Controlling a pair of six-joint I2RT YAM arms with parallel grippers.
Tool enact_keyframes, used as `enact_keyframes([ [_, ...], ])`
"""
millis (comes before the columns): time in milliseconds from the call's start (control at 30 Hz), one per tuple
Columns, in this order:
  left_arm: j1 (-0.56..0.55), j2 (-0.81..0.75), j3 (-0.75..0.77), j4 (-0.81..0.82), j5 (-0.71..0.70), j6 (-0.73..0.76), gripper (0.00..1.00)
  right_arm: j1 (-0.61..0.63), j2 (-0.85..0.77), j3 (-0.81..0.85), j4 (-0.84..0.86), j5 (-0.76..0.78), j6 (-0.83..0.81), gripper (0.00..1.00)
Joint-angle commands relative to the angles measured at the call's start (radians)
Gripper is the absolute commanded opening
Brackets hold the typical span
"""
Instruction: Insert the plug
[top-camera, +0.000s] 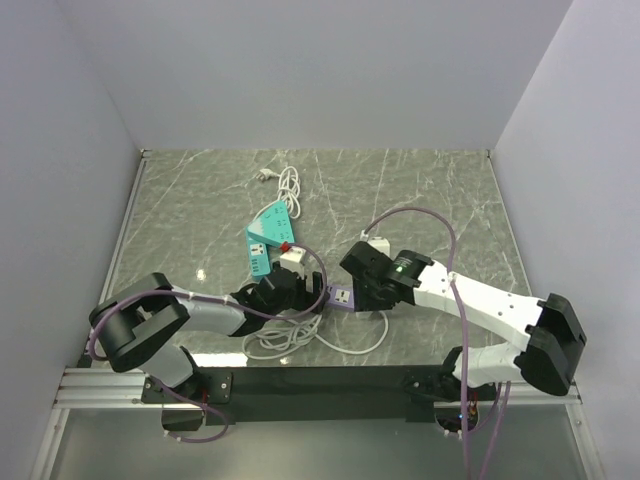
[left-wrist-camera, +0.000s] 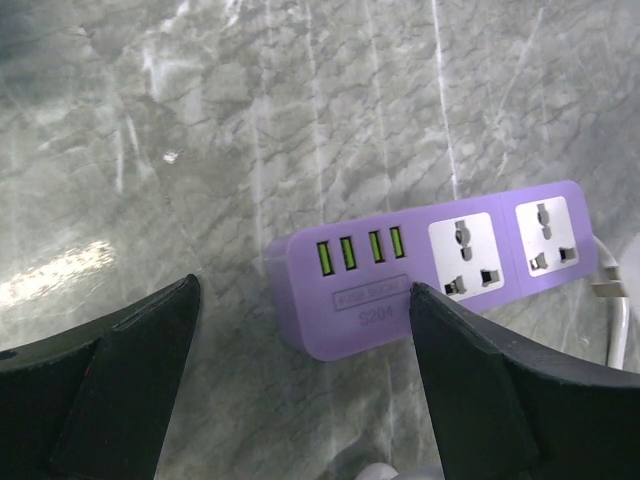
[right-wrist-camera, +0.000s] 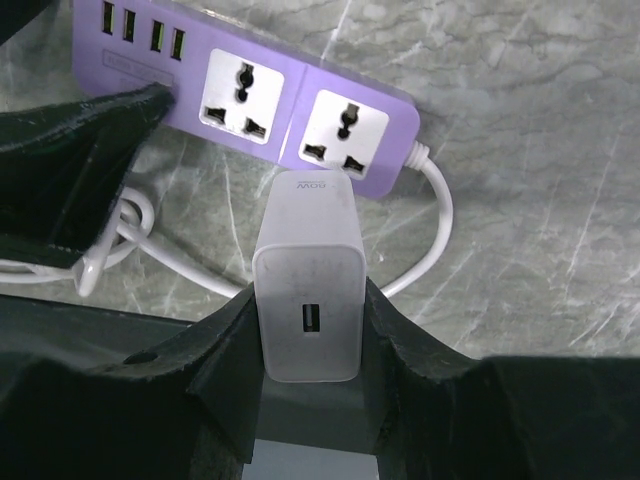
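The left gripper, its black fingers spread wide, is flanking the USB end of the glossy purple plastic power strip on the grey veined marble table – probably bracing it. The right gripper is pinching the smooth white square block plug just short of the cord-end socket – the approach step, I judge; next, aligning prongs and pressing in

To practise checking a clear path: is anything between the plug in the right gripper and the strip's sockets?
Nothing visible. The plug, in the right gripper, is right at the cord-end socket. The white cable curves off to one side, and the left gripper is at the USB end of the strip, off the path.
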Motion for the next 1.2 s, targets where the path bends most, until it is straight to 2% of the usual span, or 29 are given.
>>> enact_keyframes([
  [0, 0.004, 0.028, 0.021, 0.061, 0.048, -0.005, 0.91, -0.002, 0.034, 0.053, 0.016, 0.018, -0.022, 0.0],
  [367, 0.01, 0.039, 0.021, 0.07, 0.065, -0.005, 0.85, -0.031, 0.077, 0.035, 0.031, 0.03, -0.023, 0.0],
  [667, 0.016, 0.022, 0.012, 0.061, 0.061, -0.007, 0.85, -0.05, 0.106, 0.035, 0.037, 0.042, -0.022, 0.0],
  [1167, 0.016, 0.022, 0.0, 0.09, 0.087, -0.022, 0.85, -0.054, 0.134, -0.008, 0.066, 0.004, 0.083, 0.0],
])
